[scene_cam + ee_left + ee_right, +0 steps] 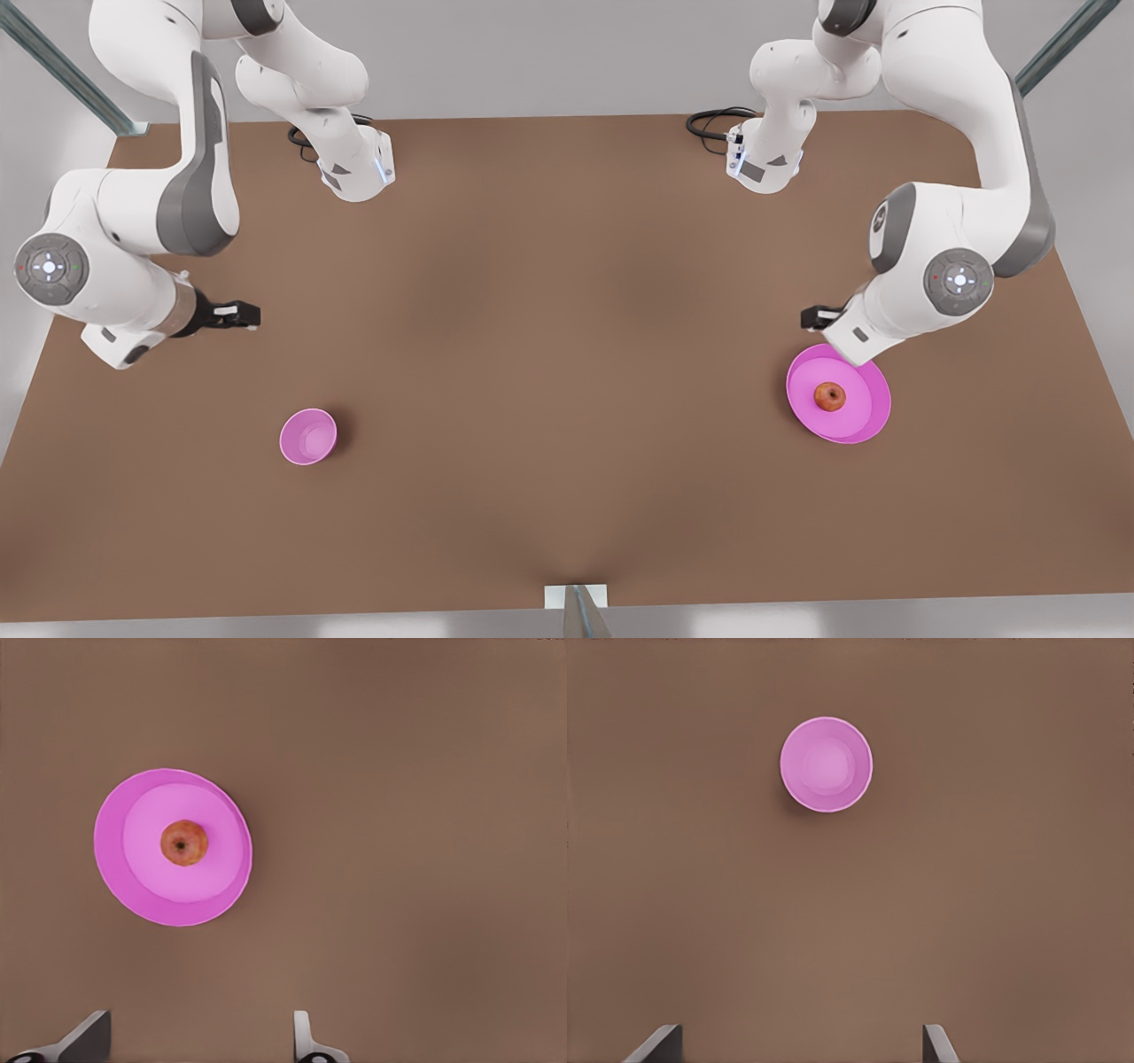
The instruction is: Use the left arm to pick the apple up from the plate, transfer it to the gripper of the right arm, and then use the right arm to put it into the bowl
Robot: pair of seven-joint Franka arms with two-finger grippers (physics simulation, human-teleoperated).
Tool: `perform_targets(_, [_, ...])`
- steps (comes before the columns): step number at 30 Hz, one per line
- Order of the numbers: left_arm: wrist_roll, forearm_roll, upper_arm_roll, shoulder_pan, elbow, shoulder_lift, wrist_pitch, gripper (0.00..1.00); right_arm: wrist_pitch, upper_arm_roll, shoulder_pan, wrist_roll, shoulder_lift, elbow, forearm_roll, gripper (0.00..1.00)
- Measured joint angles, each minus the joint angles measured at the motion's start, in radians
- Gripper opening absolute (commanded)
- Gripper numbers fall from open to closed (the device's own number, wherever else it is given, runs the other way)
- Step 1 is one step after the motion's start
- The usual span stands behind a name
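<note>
The apple [829, 396] is sitting untouched on the plate [868, 424] while the left gripper [199, 1041] is hovering near it, fingers spread. The right gripper [802, 1043] is waiting, also spread, above the table by the empty bowl [307, 437]; every step is remaining.

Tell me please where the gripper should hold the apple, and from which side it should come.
Come from above and close on the round sides of the apple. It sits stem dimple up in the middle of the shallow plate, whose low rim would likely hinder a sideways approach.
</note>
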Motion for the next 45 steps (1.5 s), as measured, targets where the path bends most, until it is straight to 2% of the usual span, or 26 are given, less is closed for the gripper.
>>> perform_targets(3, [-0.011,-0.002,0.034,-0.003,-0.014,0.052,0.031,1.0,0.015,0.0,-0.008,0.002,0.0,0.001,0.011,1.0])
perform_targets(6, [-0.015,-0.01,0.059,0.065,-0.085,0.208,0.181,1.0,0.025,-0.002,-0.012,0.002,0.001,0.001,0.021,1.0])
perform_targets(8, [-0.013,-0.012,0.064,0.099,-0.15,0.265,0.307,1.0,0.029,-0.003,-0.012,0.002,0.001,0.001,0.024,1.0])
perform_targets(12, [-0.004,-0.014,0.084,0.128,-0.256,0.29,0.523,1.0,0.035,-0.003,-0.011,0.002,0.003,-0.001,0.026,1.0])
perform_targets(20, [0.013,-0.015,0.089,0.141,-0.348,0.327,0.762,1.0,0.042,-0.003,-0.011,0.001,0.01,-0.002,0.023,1.0])
perform_targets(29, [0.025,-0.015,0.089,0.144,-0.382,0.364,0.849,1.0,0.045,-0.003,-0.011,-0.002,0.011,-0.004,0.023,1.0])
perform_targets(31, [0.026,-0.014,0.089,0.144,-0.383,0.365,0.856,0.8,0.045,-0.003,-0.012,-0.002,0.012,-0.006,0.023,1.0])
perform_targets(45, [0.032,-0.015,0.089,0.148,-0.377,0.358,0.869,0.81,0.046,-0.003,-0.011,-0.006,0.012,-0.012,0.024,1.0])
